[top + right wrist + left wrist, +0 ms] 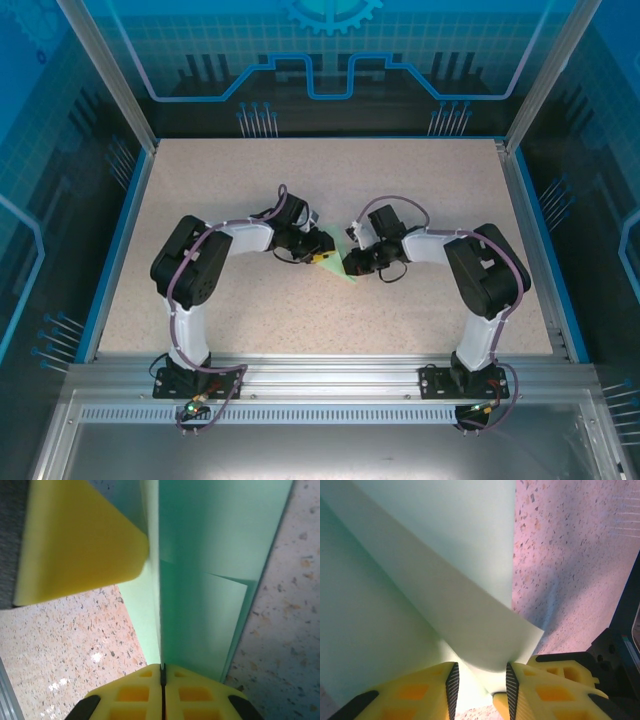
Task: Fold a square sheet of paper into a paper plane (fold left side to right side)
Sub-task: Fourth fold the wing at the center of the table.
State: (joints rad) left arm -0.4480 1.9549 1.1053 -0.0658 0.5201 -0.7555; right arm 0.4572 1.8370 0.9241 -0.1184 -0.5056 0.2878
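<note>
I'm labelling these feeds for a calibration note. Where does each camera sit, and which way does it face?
Top external: above and behind the bases, facing down on the table; the left arm and right arm show, meeting at the square sheet of paper.
Left wrist: on the left arm, facing along the left tool, its fingers apart, onto the sheet.
Right wrist: on the right arm, facing along the right tool, shut on the sheet's fold.
Shared: all three see the sheet and speckled table.
</note>
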